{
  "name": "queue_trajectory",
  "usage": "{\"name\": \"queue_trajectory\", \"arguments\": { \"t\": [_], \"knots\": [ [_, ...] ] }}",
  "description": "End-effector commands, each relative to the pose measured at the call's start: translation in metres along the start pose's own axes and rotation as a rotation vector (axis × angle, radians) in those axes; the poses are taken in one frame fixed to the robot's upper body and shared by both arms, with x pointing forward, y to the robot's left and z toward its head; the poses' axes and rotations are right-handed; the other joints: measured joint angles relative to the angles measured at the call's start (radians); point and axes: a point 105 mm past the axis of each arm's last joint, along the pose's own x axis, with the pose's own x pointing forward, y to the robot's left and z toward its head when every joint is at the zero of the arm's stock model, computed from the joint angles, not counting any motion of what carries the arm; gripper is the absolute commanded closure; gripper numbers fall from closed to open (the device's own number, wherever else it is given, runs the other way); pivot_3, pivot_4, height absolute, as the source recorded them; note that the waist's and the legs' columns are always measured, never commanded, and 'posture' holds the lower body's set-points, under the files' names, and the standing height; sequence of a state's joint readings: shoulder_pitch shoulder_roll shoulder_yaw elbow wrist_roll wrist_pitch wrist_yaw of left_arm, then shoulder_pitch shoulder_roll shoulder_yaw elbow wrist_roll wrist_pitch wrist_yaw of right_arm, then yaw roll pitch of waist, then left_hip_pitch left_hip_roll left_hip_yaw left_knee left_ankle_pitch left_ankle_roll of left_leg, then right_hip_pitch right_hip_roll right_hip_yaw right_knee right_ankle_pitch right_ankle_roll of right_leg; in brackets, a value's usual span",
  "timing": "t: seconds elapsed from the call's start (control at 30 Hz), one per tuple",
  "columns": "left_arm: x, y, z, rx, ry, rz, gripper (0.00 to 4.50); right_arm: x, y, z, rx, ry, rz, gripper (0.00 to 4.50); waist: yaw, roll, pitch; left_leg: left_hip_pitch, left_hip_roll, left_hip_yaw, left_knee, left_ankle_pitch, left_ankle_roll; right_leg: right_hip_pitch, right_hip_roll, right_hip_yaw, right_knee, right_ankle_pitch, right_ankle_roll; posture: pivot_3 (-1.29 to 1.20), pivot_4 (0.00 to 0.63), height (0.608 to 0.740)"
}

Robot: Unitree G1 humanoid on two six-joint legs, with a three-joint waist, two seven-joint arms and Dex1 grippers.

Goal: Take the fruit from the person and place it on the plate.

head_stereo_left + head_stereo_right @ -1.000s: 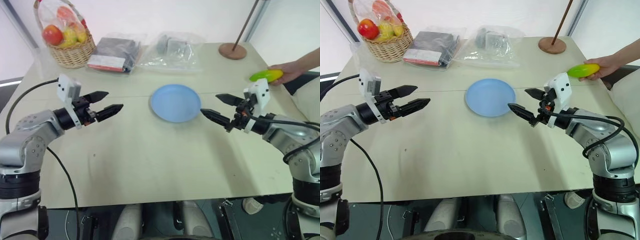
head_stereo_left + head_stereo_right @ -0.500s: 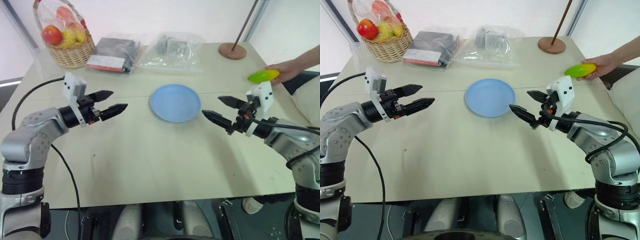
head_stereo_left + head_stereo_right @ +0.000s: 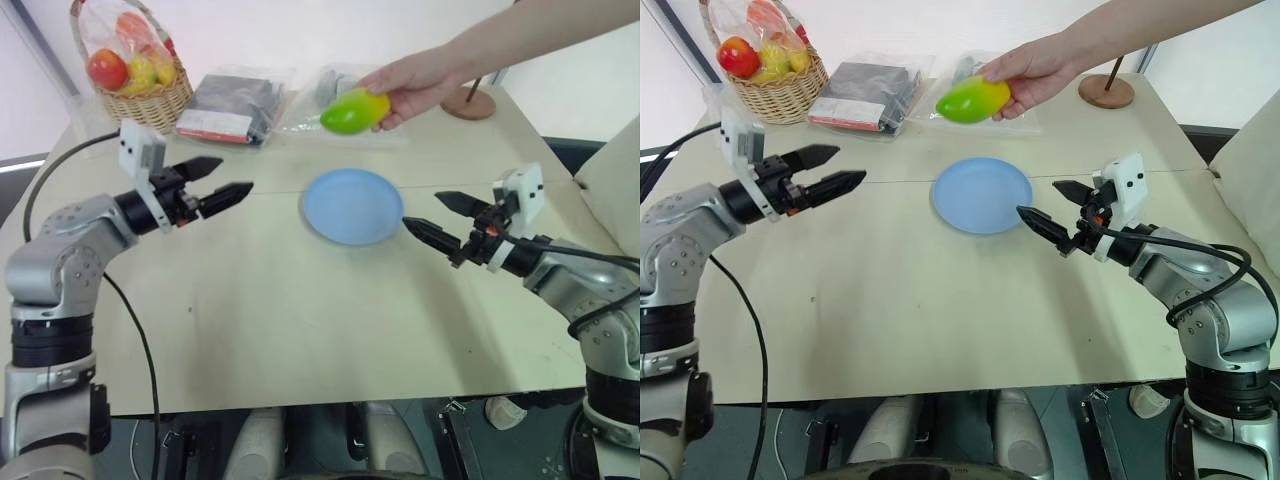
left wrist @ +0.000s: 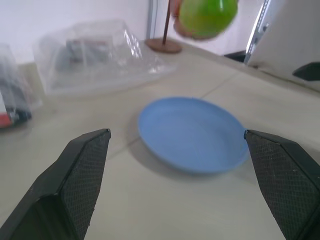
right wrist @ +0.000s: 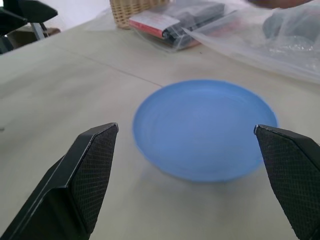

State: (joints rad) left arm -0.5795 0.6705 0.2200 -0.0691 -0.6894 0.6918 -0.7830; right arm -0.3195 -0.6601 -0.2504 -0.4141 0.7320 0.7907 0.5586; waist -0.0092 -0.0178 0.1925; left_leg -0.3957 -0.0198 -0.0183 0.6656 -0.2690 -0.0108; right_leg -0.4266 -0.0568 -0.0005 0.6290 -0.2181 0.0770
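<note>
The fruit (image 3: 355, 110), yellow at one end and bright green at the other, is held in the person's hand (image 3: 413, 82) in the air above the far half of the table (image 3: 300, 320), over the clear plastic bags and beyond the plate (image 3: 352, 205). The person's forearm reaches in from the far right corner. The fruit touches neither gripper.

The left gripper (image 3: 225, 186) hangs above the table to the left of the plate, pointing toward it, its two black fingers spread apart with nothing between them. The fruit lies up and to the right of it, well apart. In the left wrist view the fruit (image 4: 207, 16) shows above and beyond the plate (image 4: 192, 134), between the two fingertips (image 4: 85, 160).

The right gripper (image 3: 432, 215) hovers just beside the plate's right edge, also pointing inward, fingers wide apart and empty. The fruit is farther back and to its left, well apart.

The plate is light blue, bare, and sits near the middle of the pale tabletop. At the far left corner stands a wicker basket (image 3: 145, 105) holding a red apple and small yellow fruits in plastic. Next to it lie a dark packet in a clear bag (image 3: 232, 105) and a second clear bag (image 3: 330, 95). A round brown stand base (image 3: 468, 102) with a thin pole sits at the far right. A white wall runs behind the table.
</note>
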Motion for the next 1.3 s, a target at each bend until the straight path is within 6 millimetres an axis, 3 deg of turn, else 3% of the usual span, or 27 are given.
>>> {"name": "queue_trajectory", "arguments": {
  "t": [0.03,0.17,0.33,0.53,0.6,0.8,0.97,1.3],
  "knots": [
    [0.007,-0.008,0.013,-0.044,-0.044,-0.065,0.0,0.004,0.009,0.013,-0.03,-0.039,0.034,0.05,-0.001,0.0,0.0,0.0,0.0,0.0,0.0,0.0,0.0,0.0,0.0,0.0,0.0,0.0,0.0,0.0,0.15,0.74],
    [0.018,-0.007,0.009,0.009,0.055,-0.128,0.0,0.014,0.016,0.021,-0.024,-0.059,0.079,0.05,-0.004,0.0,0.0,0.0,0.0,0.0,0.0,0.0,0.0,-0.001,0.001,0.0,0.0,0.0,0.0,0.0,0.15,0.74],
    [0.034,0.006,0.039,-0.056,0.027,-0.17,0.0,0.022,0.022,0.024,-0.051,-0.062,0.111,0.05,-0.001,0.0,0.0,-0.001,0.0,-0.001,0.0,0.0,0.0,-0.001,0.002,0.0,0.0,0.0,0.0,0.0,0.15,0.74],
    [0.053,0.019,0.078,-0.438,-0.125,-0.22,0.0,0.027,0.023,0.026,-0.054,-0.082,0.109,0.05,-0.002,0.0,0.0,-0.003,-0.001,-0.002,0.0,0.0,0.001,-0.001,0.001,-0.001,0.0,-0.001,0.003,0.0,0.15,0.74],
    [0.057,0.021,0.082,-0.541,-0.143,-0.239,0.0,0.027,0.024,0.025,-0.056,-0.084,0.107,0.05,-0.004,0.0,0.0,-0.004,-0.001,-0.002,0.0,0.0,0.001,-0.003,0.001,-0.001,0.001,-0.001,0.003,0.0,0.15,0.74],
    [0.071,0.002,0.066,-0.696,-0.051,-0.352,0.0,0.026,0.022,0.025,-0.073,-0.085,0.085,0.05,-0.004,0.0,0.0,-0.005,-0.001,-0.003,0.0,-0.001,0.001,-0.004,0.001,-0.001,0.001,-0.001,0.003,0.0,0.15,0.74],
    [0.077,-0.025,0.035,-0.717,0.109,-0.443,0.0,0.025,0.021,0.026,-0.081,-0.091,0.075,0.05,-0.004,0.0,0.0,-0.007,-0.002,-0.003,0.0,-0.001,0.001,-0.005,0.0,-0.001,0.001,-0.001,0.003,0.0,0.15,0.74],
    [0.094,-0.024,0.003,-0.681,0.18,-0.38,0.0,0.025,0.02,0.029,-0.085,-0.097,0.065,0.05,-0.002,0.0,0.0,-0.008,-0.002,-0.003,0.0,-0.001,0.001,-0.006,0.0,-0.001,0.002,-0.001,0.003,0.0,0.15,0.74]
  ]
}}
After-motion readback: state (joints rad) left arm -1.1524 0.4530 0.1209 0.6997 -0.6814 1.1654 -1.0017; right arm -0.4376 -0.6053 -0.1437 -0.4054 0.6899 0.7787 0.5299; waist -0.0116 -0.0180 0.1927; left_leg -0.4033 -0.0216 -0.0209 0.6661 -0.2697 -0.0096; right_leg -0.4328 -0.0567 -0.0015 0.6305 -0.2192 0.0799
